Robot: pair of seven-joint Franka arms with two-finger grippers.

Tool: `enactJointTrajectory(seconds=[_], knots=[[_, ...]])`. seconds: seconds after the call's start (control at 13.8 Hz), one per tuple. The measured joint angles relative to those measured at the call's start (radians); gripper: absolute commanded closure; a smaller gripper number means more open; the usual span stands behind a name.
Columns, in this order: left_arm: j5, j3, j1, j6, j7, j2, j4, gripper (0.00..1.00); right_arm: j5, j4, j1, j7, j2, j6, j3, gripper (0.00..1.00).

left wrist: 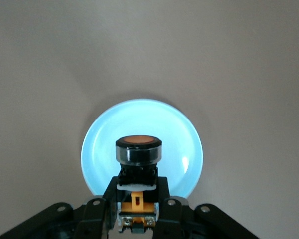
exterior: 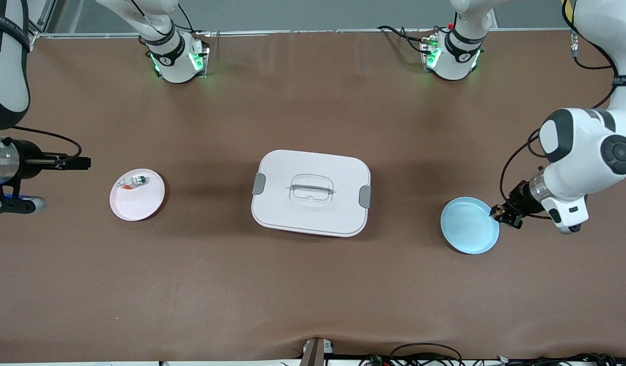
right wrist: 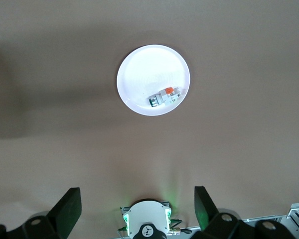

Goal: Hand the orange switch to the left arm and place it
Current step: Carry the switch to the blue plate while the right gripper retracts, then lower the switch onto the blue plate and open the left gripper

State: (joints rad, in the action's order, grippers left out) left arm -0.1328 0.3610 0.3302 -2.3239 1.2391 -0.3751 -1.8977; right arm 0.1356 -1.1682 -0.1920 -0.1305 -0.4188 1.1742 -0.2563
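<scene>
left gripper is clamped on the orange switch, orange face pointing away from the wrist, black body pinched btwn the fingers. gripper + switch hang over the blue plate, at its rim toward the left arm's end of the table. right gripper waits up in the air w/ jaws wide apart, nothing in them. pink plate holds a small white-and-green part. white box sits btwn the two plates, well apart from the blue plate.
</scene>
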Motion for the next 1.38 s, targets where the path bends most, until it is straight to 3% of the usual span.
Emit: enactJointTrajectory(seconds=[0.22, 0.43, 1.38], knots=[[-0.125, 0.003, -0.003, -0.042, 0.227, -0.061, 0.009, 1.0, -0.005, 0.0, 0.006, 0.0, 0.006, 0.003, -0.011, 0.0], [-0.142, 0.004, -0.011, -0.044, 0.328, -0.088, 0.017, 1.0, -0.013, 0.0, 0.008, 0.0, 0.019, 0.022, -0.02, 0.0], [-0.17, 0.01, -0.07, -0.071, 0.447, -0.212, 0.021, 1.0, -0.015, -0.002, 0.017, -0.006, 0.047, 0.042, -0.023, 0.0]])
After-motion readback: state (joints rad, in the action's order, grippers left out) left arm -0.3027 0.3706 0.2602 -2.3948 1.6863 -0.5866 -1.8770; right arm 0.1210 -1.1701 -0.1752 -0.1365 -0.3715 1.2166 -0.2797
